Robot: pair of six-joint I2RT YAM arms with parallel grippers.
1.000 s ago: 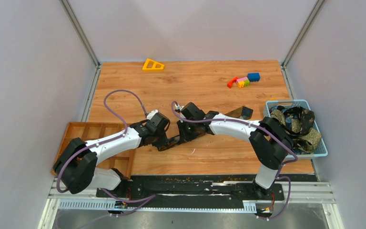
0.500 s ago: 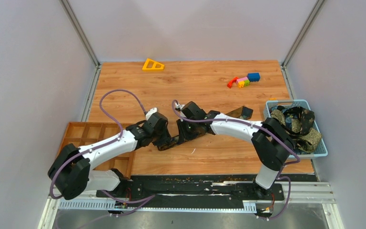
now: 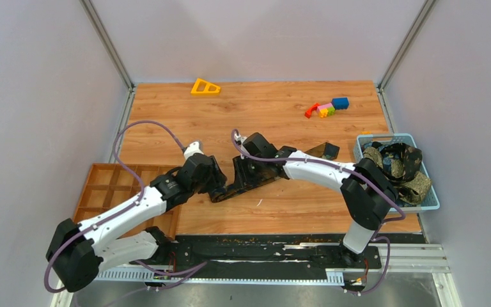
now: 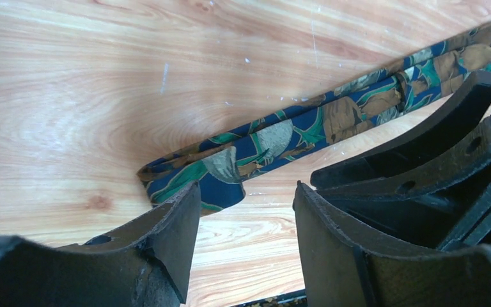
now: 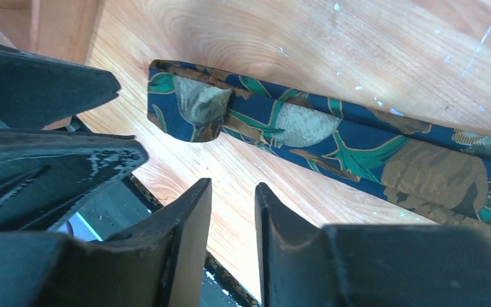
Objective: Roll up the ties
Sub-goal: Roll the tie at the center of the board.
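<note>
Leftward the left arm's elbow has swung, the left gripper (image 4: 244,192) rising a little; its jaws stand apart, empty. Just ahead of its fingertips the tie (image 4: 332,118) lies flat on the table (image 4: 70,96), narrow end folded over. The right gripper (image 5: 233,185), narrowly parted and empty, hovers just beside the tie.

The left arm (image 3: 128,208) has swung its elbow out toward the near left corner, so the forearm now stretches lower across the tray (image 3: 102,185), more of which shows. The left gripper (image 3: 217,188) has risen a little, off the tie (image 4: 307,128), and its cable (image 3: 147,125) loop has shifted left with it. The right gripper (image 3: 238,182) has risen slightly
</note>
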